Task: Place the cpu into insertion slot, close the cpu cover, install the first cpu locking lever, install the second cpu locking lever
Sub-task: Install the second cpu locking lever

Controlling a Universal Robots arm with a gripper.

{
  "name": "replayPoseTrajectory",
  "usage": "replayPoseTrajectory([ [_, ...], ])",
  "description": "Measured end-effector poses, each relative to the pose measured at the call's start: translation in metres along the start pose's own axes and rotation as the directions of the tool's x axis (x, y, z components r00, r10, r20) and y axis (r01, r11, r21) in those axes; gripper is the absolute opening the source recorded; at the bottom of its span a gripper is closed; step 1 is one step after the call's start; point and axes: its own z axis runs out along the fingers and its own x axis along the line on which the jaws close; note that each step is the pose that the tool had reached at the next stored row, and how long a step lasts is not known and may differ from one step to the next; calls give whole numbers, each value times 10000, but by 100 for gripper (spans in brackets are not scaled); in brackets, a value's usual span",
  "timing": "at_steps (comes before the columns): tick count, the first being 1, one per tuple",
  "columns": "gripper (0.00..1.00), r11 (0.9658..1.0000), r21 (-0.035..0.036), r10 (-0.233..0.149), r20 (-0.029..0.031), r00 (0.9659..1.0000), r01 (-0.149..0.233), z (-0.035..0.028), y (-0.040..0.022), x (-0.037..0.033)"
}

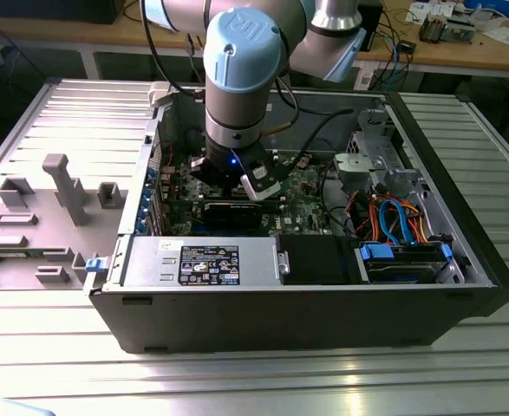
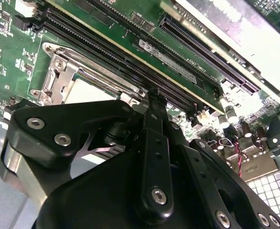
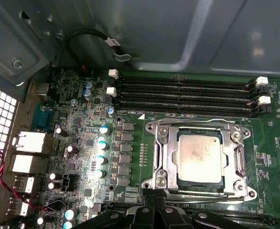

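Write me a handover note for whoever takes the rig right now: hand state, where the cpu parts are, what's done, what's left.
Hand: low inside the open PC case, right at the edge of the insertion slot, nothing visibly held.
The cpu sits flat in the slot on the green motherboard, beside the memory slots.
The cpu cover appears to lie down around the chip.
Done: cpu placed, cover seemingly closed.
Left: the two locking levers; I cannot tell from these views whether either is latched. Check before continuing.
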Motion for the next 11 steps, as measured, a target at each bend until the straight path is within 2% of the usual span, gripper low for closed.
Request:
replayPoseTrajectory([
  [11,11,10000,-13,10,4,10000,-10,-2,-28,2],
])
